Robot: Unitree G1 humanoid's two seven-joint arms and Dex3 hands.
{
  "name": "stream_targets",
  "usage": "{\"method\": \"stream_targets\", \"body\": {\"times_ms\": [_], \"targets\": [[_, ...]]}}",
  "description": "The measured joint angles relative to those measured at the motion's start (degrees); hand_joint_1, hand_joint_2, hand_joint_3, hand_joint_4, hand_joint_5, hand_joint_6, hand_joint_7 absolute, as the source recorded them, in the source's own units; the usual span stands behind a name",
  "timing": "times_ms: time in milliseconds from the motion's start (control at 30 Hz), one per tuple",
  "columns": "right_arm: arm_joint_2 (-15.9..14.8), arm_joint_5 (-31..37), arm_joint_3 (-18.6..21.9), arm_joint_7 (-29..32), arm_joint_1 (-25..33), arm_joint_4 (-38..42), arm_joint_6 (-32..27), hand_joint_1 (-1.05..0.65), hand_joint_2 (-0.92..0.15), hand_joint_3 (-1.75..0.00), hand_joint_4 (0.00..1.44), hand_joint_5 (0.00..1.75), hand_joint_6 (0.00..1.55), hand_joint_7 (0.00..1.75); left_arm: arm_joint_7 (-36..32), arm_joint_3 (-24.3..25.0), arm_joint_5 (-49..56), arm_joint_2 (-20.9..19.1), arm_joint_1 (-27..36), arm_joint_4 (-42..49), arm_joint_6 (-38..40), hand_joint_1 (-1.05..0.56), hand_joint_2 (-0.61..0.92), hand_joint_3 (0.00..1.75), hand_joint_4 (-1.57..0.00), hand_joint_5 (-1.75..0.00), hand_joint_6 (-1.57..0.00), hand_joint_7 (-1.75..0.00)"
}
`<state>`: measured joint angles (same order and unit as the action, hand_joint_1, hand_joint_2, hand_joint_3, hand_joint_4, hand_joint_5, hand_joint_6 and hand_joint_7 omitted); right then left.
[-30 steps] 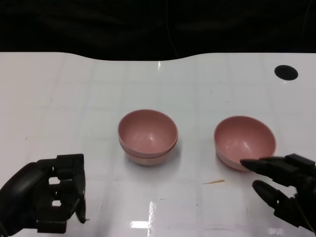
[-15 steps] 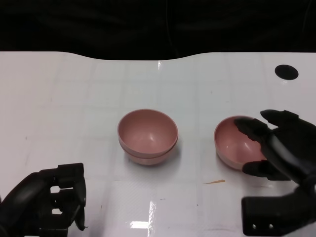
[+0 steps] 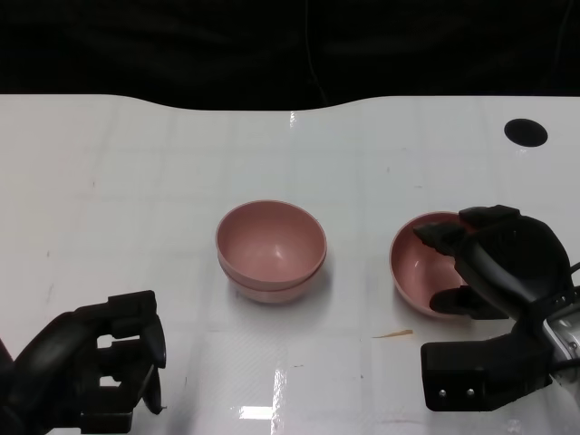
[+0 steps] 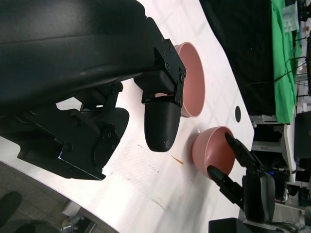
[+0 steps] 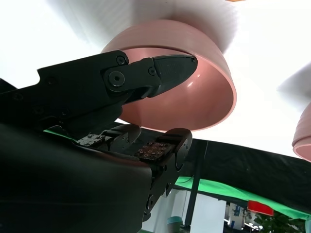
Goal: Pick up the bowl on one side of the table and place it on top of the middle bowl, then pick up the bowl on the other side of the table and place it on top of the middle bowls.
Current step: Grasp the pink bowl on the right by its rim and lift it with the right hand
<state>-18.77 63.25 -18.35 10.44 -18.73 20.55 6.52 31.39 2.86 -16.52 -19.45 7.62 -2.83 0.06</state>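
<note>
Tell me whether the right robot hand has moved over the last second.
Yes. The right robot hand came up from the near table edge toward the black hole, and now hovers open over the right bowl.

Right hand point(image 3: 494, 263) open over the side bowl; left hand point(image 3: 86, 372) curled, holding nothing.

Right hand point(image 5: 146, 111) fills most of the frame. One black finger point(image 5: 165, 70) reaches over the rim into the pink bowl point(image 5: 204, 92); the other fingers are clear of its outer wall. Bowl upright, on the white table point(image 5: 272, 58). Edge of a second pink bowl point(image 5: 303, 131) beyond the fingertips.
</note>
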Motion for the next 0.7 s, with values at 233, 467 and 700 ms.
{"method": "stream_targets", "body": {"times_ms": [233, 467, 700], "targets": [[-2.6, -1.5, -2.2, 0.2, 2.3, -4.1, -1.1, -0.77, -0.92, -0.15, 0.59, 0.02, 0.54, 0.01, -1.5, -0.1, 1.6, 0.0, 0.2, -2.7, 2.0, 0.26, 0.76, 1.14, -0.71, -1.75, -0.6, -1.75], [-4.9, -2.3, -2.7, -0.9, 3.9, -8.0, -1.5, -0.77, -0.92, -0.15, 0.58, 0.02, 0.54, 0.01, -1.5, -0.1, 2.4, 0.0, 0.3, -2.6, 2.2, 0.28, 0.72, 1.2, -0.73, -1.75, -0.61, -1.75], [-6.3, -3.7, -2.6, -1.5, 3.8, -9.7, -1.2, -0.77, -0.92, -0.15, 0.58, 0.01, 0.54, 0.01, -1.6, -0.1, 2.8, 0.3, 0.2, -2.5, 2.6, 0.28, 0.75, 1.15, -0.73, -1.75, -0.62, -1.75]]}}
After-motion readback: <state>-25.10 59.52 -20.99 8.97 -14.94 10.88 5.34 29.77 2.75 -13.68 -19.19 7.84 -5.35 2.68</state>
